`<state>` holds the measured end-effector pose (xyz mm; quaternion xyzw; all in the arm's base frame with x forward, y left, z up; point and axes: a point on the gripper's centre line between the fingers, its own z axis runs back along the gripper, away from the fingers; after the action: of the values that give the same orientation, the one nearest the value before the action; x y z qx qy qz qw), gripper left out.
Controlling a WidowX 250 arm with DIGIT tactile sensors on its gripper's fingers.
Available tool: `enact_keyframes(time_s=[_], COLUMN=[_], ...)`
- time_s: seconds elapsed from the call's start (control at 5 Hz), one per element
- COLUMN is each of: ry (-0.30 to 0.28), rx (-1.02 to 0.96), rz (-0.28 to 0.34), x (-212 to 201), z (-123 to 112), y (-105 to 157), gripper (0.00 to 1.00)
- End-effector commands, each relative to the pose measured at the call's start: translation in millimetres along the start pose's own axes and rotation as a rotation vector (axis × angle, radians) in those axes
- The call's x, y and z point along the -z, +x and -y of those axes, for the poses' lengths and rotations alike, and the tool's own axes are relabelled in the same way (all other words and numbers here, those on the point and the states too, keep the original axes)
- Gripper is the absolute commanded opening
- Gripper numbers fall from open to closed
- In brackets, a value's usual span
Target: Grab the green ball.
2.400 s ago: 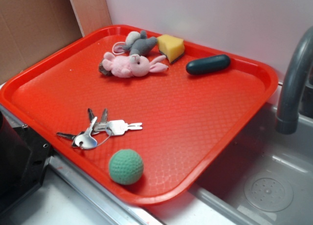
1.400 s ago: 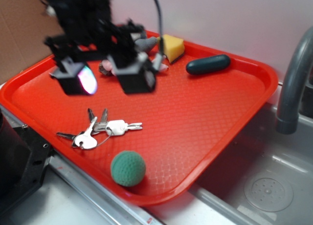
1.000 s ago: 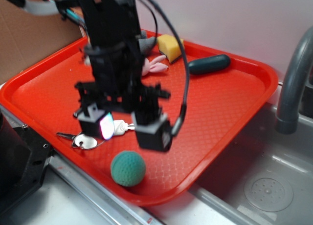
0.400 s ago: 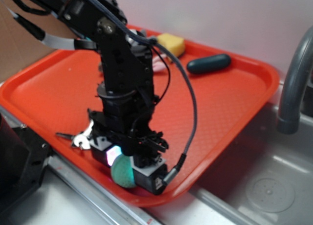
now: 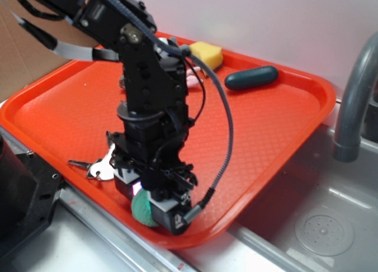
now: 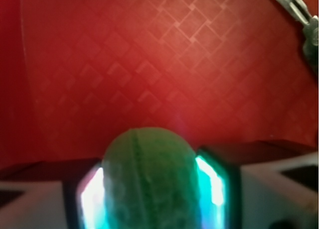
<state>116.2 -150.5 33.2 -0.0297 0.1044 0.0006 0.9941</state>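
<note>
We are looking at the pincer [image 5: 150, 201] reaching straight down at the near edge of the red tray [image 5: 266, 130], and its two fingers are pressing on either side of the green ball [image 5: 142, 208], gripping it. In the wrist view the ball [image 6: 148, 181] is filling the gap between the fingers [image 6: 89, 199], touching both glowing inner faces, with the tray's patterned floor [image 6: 149, 64] lying beyond it. The ball is sitting on the tray close to the front rim, mostly hidden from the outside camera by the pincer's dark body.

Just beside the pincer, on its far left side, a bunch of keys [image 5: 101, 167] is lying flat; we are seeing part of it at the top right corner of the wrist view [image 6: 299, 15]. Well behind the pincer, near the tray's back rim, a yellow sponge [image 5: 207, 52] and a dark green capsule [image 5: 251, 77] are resting apart from each other. A pink stuffed toy [image 5: 190, 75] is peeking out behind the arm [image 5: 147, 94], which is blocking most of it. Off to the right, past the tray, a grey tap [image 5: 354, 100] is curving over a sink [image 5: 319, 224].
</note>
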Motion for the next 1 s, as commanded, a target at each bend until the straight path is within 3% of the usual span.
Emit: enact_keyframes(time_s=[0.0, 0.4, 0.8], ry=[0.054, 0.104, 0.084], rx=[-0.002, -0.064, -0.129], rz=[0.268, 0.317, 0.341], x=[-117, -167, -161], z=[-49, -133, -195], y=[6, -4, 19], gripper=[0.00, 0.00, 0.00])
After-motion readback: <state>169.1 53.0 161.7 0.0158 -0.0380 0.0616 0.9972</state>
